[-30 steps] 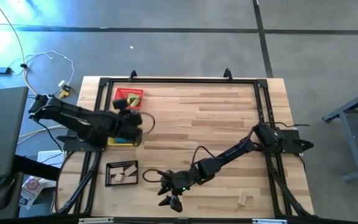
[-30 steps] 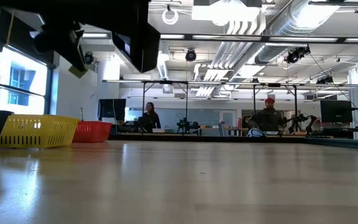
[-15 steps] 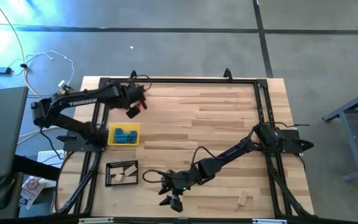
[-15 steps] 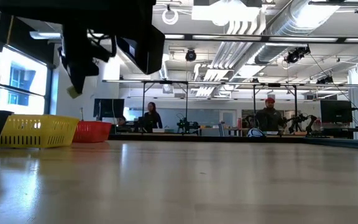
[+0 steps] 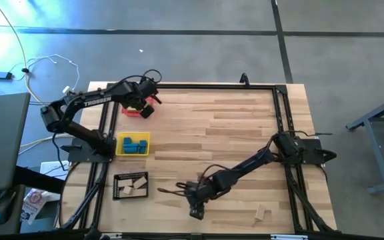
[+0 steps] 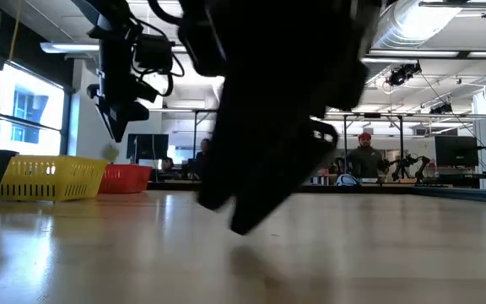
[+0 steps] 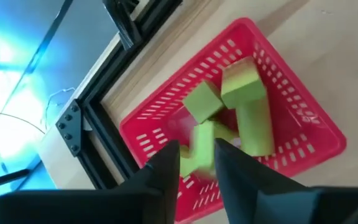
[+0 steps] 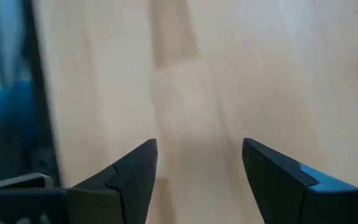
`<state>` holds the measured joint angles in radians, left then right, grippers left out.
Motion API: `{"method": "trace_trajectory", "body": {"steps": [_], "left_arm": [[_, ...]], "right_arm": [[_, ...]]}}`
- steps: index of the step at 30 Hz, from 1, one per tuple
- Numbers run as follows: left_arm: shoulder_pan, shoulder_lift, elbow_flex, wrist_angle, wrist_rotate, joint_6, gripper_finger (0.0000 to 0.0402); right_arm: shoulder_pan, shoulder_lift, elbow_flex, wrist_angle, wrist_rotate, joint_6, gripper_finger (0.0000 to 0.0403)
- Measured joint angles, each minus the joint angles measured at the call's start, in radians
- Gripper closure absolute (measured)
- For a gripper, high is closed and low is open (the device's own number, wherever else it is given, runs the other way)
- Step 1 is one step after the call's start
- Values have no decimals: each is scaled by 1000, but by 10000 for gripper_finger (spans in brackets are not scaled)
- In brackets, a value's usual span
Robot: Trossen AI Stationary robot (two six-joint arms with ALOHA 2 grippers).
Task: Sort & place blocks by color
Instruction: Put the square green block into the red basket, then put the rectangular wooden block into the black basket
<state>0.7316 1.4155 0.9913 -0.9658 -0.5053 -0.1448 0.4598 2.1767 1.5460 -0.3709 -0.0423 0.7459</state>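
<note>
My left gripper [image 7: 197, 165] hangs open above the red mesh tray [image 7: 328, 134] at the table's far left corner [image 5: 129, 112]. A blurred light green block [image 7: 202, 146] shows just below and between its fingertips, apart from one finger. In the low view it is a pale spot [image 6: 108, 152] under that gripper [image 6: 116, 131]. Several green blocks [image 7: 241, 84] lie in the tray. My right gripper [image 8: 197, 168] is open over bare wood near the table's near edge [image 5: 193, 212]. One tan block [image 5: 263, 213] lies to its right.
A yellow tray [image 5: 133, 144] with blue blocks and a black tray [image 5: 131, 186] with tan blocks stand along the left side. A black frame [image 5: 192, 85] runs round the tabletop. The right arm [image 6: 268, 169] fills much of the low view. People sit in the room behind.
My left gripper has swung from above the yellow tray toward the far edge and now hangs over the red tray; the green block it carried has left its fingertips and drops toward the tray. My right gripper has shifted a little to the right and turned, staying open.
</note>
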Motion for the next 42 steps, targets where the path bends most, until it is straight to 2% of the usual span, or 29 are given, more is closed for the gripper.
{"method": "trace_trajectory", "body": {"steps": [9, 15, 19, 36, 42], "left_arm": [[42, 0, 0, 5, 18, -15, 265], [40, 0, 0, -4, 129, -28, 241], [12, -4, 0, -6, 182, -27, 239], [-265, -66, 0, -6, 179, -89, 238], [-345, -66, 0, -6, 177, -111, 238]], "right_arm": [[54, -73, -1, -190, 142, 78, 181], [112, -149, 0, -329, 280, 206, 181], [149, -177, 0, -408, 327, 335, 181], [323, -179, 0, -789, 341, 1079, 181], [387, -179, 0, -860, 280, 1271, 181]]}}
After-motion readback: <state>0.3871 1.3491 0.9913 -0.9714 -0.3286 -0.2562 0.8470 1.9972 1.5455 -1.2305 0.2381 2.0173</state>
